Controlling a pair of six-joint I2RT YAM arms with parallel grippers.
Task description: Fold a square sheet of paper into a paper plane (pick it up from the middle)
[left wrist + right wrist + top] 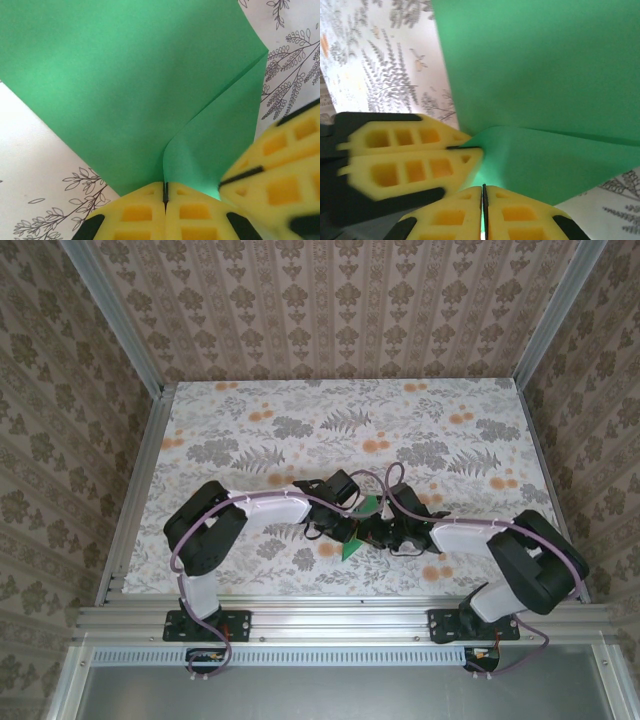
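Between the clenched jaws of the left gripper (165,194), the right gripper's tips nearly touching, one creased corner of the paper (125,85) was pinched. It fanned outward from them over the table (250,420), front middle. One fold seemingly existed; most of the plane remained unfolded.

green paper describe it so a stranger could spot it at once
On the floral tabletop, look midway along the front edge. The green paper is pinched there by the left gripper, beside the right gripper. It is the only plain bright-green thing, creased, against grey and orange flowers.
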